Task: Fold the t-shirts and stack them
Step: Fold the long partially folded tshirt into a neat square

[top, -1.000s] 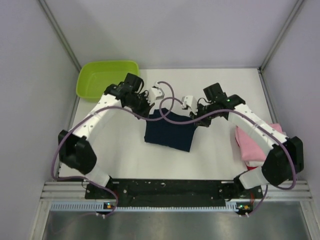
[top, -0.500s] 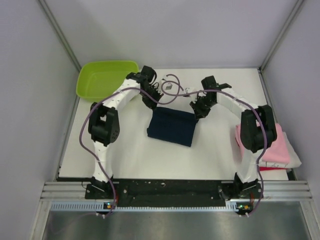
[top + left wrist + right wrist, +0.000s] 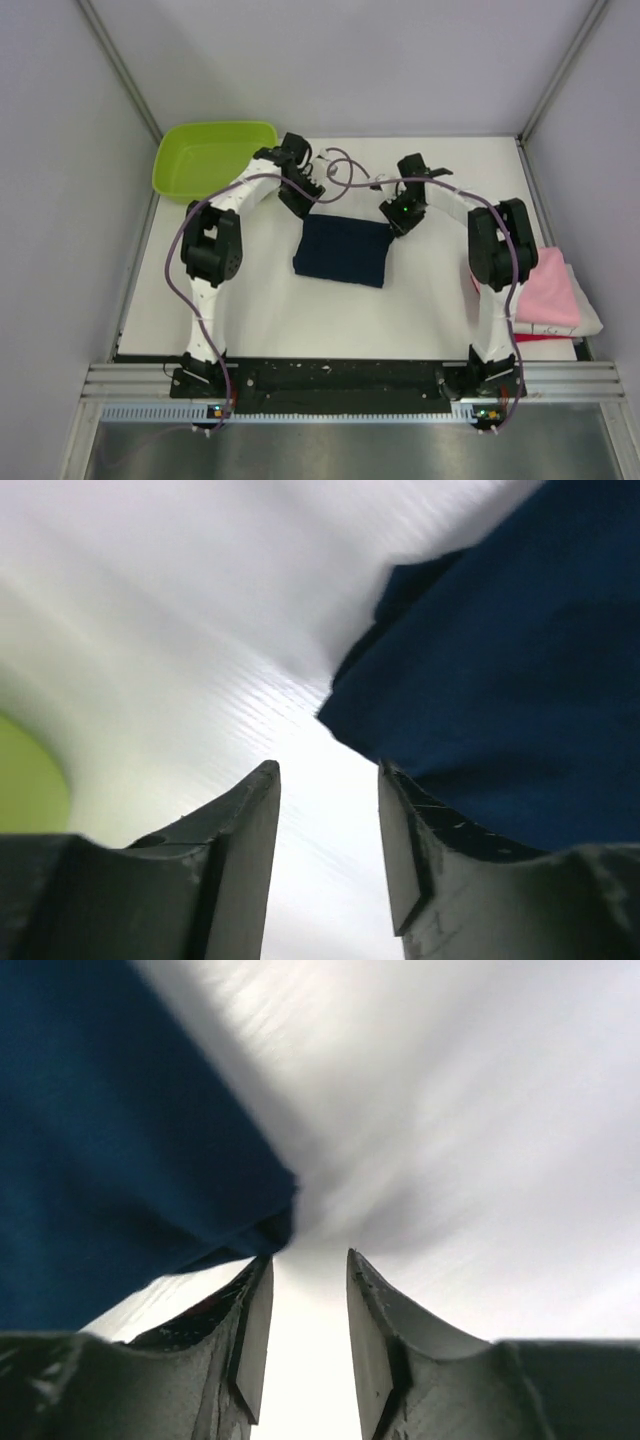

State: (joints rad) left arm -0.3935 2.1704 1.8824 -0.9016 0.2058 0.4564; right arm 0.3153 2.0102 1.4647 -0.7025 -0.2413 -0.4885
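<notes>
Folded navy t-shirt [image 3: 342, 252] flat mid-table [image 3: 250, 300], slightly longer left-right. Both sets of jaws parted, empty: left gripper [image 3: 300, 203] at far-left corner, right gripper [image 3: 402, 220] at far-right corner. Pink-topped stack [image 3: 552, 298] well off to the right, nearer right arm.

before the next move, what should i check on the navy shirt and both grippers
1. left gripper free of cloth: ok, jaws apart, nothing between them.
2. right gripper free of cloth: ok, jaws apart, only bare table in the gap.
3. navy t-shirt folded to a rectangle: ok, lying flat mid-table.
4. navy t-shirt on the stack: not ok, the pink t-shirt pile sits apart at the right edge.
5. layers underneath neat: cannot tell.
</notes>
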